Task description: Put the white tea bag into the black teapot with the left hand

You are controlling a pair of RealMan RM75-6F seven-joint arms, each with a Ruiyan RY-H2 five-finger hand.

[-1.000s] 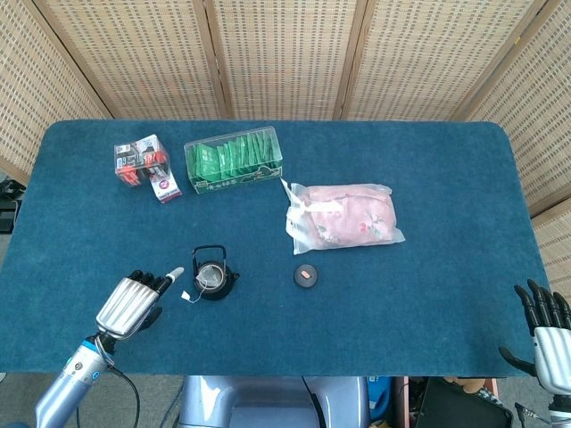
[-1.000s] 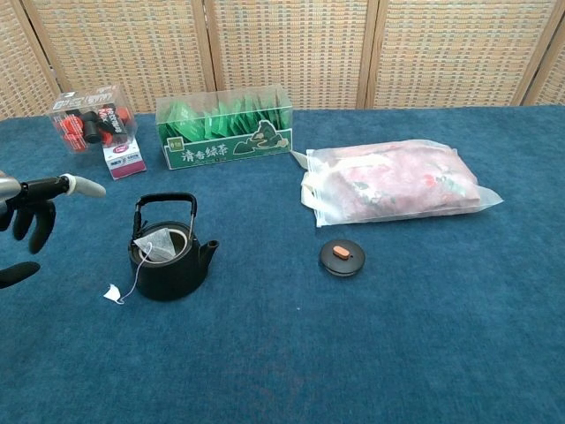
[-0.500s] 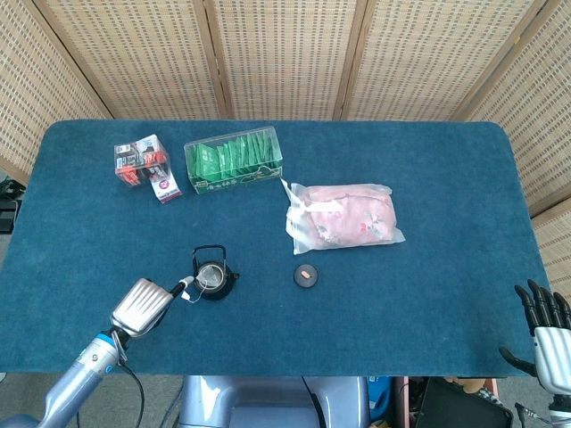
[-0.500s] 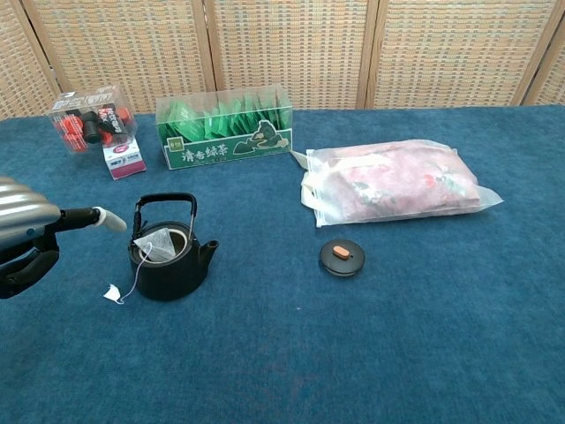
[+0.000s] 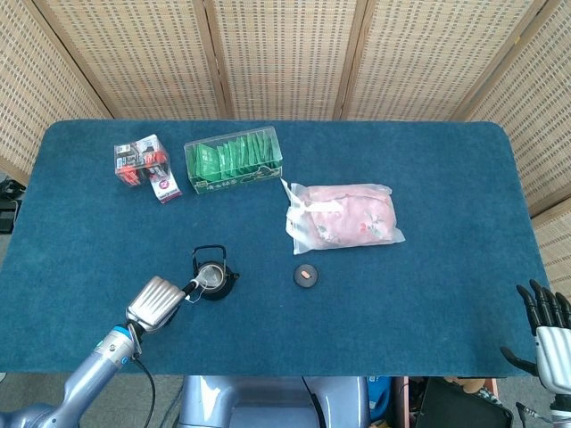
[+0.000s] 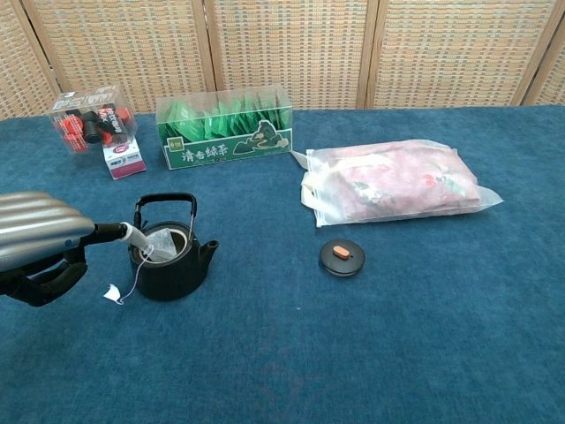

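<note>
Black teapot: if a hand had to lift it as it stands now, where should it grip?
Judging by its pose, grip the small black teapot by its upright wire bail handle, coming from above. The handle stands clear over the open mouth, and the spout points right.

Head cam: set high, looking steeply down on whole blue-carpeted table [image 5: 428,178]. Chest cam: low, nearer, aimed toward 12 o'clock; table's middle shared.

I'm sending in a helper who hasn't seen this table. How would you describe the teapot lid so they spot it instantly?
Start at the pink plastic bag in the middle of the blue table. Just in front of it, toward the robot, lies the teapot lid, right of the black teapot. It is a small, flat, black disc with an orange knob.
</note>
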